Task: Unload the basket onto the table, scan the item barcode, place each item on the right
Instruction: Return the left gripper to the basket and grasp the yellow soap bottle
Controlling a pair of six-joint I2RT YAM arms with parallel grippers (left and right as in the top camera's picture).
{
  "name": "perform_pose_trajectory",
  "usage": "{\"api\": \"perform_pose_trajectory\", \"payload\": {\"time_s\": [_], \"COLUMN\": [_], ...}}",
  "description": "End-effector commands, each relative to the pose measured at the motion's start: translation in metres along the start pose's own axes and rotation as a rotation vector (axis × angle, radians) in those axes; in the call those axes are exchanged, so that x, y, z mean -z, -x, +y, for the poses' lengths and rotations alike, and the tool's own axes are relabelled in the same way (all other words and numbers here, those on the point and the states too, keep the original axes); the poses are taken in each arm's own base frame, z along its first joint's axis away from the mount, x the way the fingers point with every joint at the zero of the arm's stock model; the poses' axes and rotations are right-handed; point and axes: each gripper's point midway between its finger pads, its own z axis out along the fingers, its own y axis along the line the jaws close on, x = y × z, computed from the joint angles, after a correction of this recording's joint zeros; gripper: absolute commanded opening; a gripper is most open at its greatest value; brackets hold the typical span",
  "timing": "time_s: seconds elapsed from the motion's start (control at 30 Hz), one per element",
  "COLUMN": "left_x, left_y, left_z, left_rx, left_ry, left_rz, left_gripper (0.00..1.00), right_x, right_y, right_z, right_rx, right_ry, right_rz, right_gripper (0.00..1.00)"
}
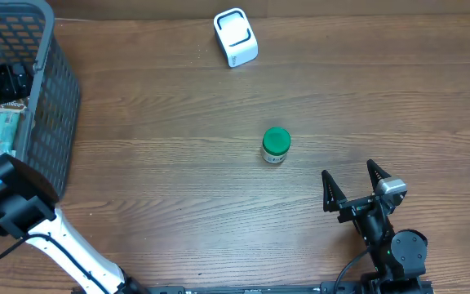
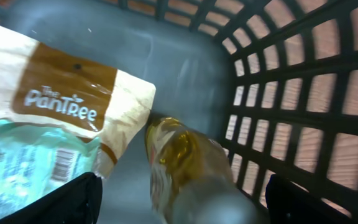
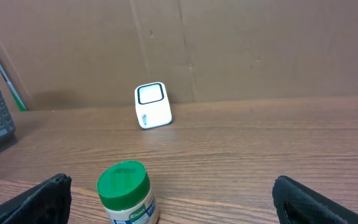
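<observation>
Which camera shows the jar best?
The right wrist view: the jar stands close, seen from the side, label partly visible. Overhead shows mostly its green lid, small. The left wrist view looks into the basket, no jar.

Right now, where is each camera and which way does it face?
Overhead: above the table, looking straight down on basket, jar and scanner; left arm and right gripper show.
Left wrist: inside the basket, facing a pouch and bottle; own fingers at lower corners.
Right wrist: low over the table, facing jar and scanner; own fingers at lower corners.
Shared by overhead and right wrist: jar, scanner.
</observation>
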Motion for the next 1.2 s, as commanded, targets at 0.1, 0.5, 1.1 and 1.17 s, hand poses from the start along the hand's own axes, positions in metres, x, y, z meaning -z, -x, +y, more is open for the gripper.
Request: {"api": "perform_pose_trajectory", "payload": {"time_s": [0.1, 0.5, 1.1, 1.17], "left_x": [-0.027, -0.035, 0.087, 0.127], "left_y": [-0.007, -0.009, 0.048, 0.062], "left_z": [-0.005, -0.006, -0.021, -0.031], "left_rx": [-0.024, -0.040, 0.073, 0.085], "left_ry": [-0.035, 0.007, 0.140, 0.151], "left_rz": [0.047, 0.076, -0.245, -0.355], "left_gripper": [0.82, 0.58, 0.20, 0.17], "right_x": [0.000, 0.000, 0.000, 0.000], "right_y": [-0.002, -0.002, -0.002, -0.002], "right_z": [-0.003, -0.003, -0.003, -0.003], "right_rx": [-0.004, -0.004, -0.004, -0.004], "right_ry": [-0.013, -0.013, -0.013, -0.013], "right_rz": [-0.003, -0.003, -0.003, -0.003], "right_gripper": [1.00, 1.00, 1.00, 1.00]}}
